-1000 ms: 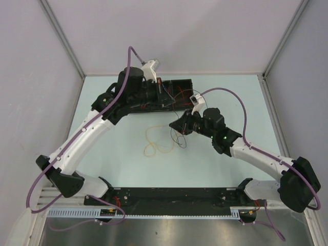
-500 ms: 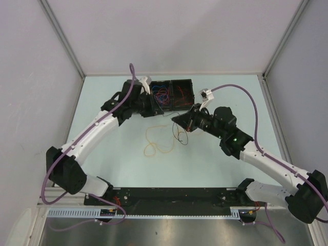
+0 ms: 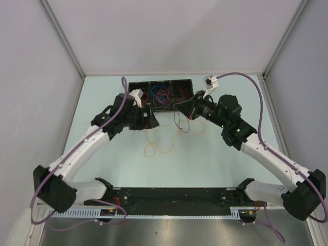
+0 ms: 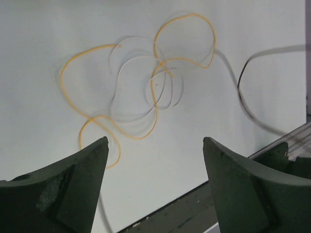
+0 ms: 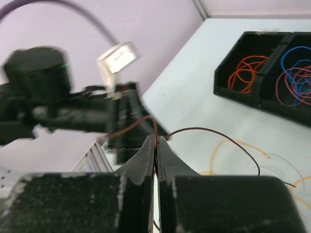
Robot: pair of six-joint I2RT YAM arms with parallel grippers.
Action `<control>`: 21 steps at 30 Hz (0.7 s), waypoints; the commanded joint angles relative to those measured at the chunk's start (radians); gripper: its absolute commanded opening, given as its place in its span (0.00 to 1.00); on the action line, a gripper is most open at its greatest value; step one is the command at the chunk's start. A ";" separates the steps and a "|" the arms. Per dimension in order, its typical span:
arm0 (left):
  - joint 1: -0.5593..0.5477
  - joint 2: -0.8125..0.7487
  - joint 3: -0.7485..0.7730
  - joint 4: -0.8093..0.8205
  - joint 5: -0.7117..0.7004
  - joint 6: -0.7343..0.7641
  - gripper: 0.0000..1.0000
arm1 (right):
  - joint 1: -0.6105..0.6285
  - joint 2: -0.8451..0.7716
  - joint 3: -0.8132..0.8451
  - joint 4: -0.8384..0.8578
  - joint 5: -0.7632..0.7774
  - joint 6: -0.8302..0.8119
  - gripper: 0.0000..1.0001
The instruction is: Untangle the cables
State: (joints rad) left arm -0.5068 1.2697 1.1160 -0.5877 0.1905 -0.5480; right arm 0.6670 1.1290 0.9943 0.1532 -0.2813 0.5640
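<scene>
My right gripper [image 3: 182,106] [image 5: 156,141] is shut on a thin dark brown cable [image 5: 218,133]. It holds that cable above the table just in front of the black tray [image 3: 134,85], and the cable's loose ends hang down in loops [image 3: 179,124]. An orange-yellow cable [image 3: 158,144] [image 4: 92,119] lies curled on the table with a pale thin cable [image 4: 127,116] looped through it. My left gripper [image 3: 152,119] [image 4: 155,141] is open and empty, at the tray's front edge above the orange-yellow curls. Blue and red cables [image 3: 162,94] [image 5: 294,73] lie in the tray, with orange ones [image 5: 247,72] in the neighbouring compartment.
The table runs under my left fingers. The left arm [image 5: 53,104] stands close in front of my right gripper. Grey walls close the table at the back and sides, and a black rail [image 3: 169,197] runs along the near edge.
My left gripper has opened and come down toward the near left. My right gripper has carried the brown cable up and back toward the tray.
</scene>
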 commanded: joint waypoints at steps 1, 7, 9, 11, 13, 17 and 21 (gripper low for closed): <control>0.010 -0.200 -0.070 -0.144 -0.178 0.089 0.86 | -0.056 0.046 0.078 0.005 -0.038 -0.021 0.00; 0.011 -0.368 -0.137 -0.233 -0.292 0.161 0.99 | -0.087 0.106 0.130 0.023 -0.052 -0.032 0.00; 0.011 -0.395 -0.166 -0.245 -0.350 0.175 1.00 | -0.096 0.136 0.165 0.026 -0.053 -0.036 0.00; 0.011 -0.423 -0.185 -0.244 -0.397 0.174 1.00 | -0.101 0.158 0.191 0.026 -0.053 -0.046 0.00; 0.011 -0.452 -0.180 -0.238 -0.399 0.186 1.00 | -0.113 0.186 0.221 0.028 -0.053 -0.052 0.00; 0.013 -0.519 -0.219 -0.170 -0.443 0.203 1.00 | -0.132 0.221 0.271 0.020 -0.049 -0.073 0.00; 0.019 -0.544 -0.242 -0.170 -0.572 0.172 1.00 | -0.164 0.241 0.326 -0.009 -0.042 -0.110 0.00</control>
State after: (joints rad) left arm -0.5007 0.7612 0.8879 -0.7952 -0.2390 -0.3759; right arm 0.5304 1.3602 1.2358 0.1352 -0.3229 0.5129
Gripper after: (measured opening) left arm 0.996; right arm 0.020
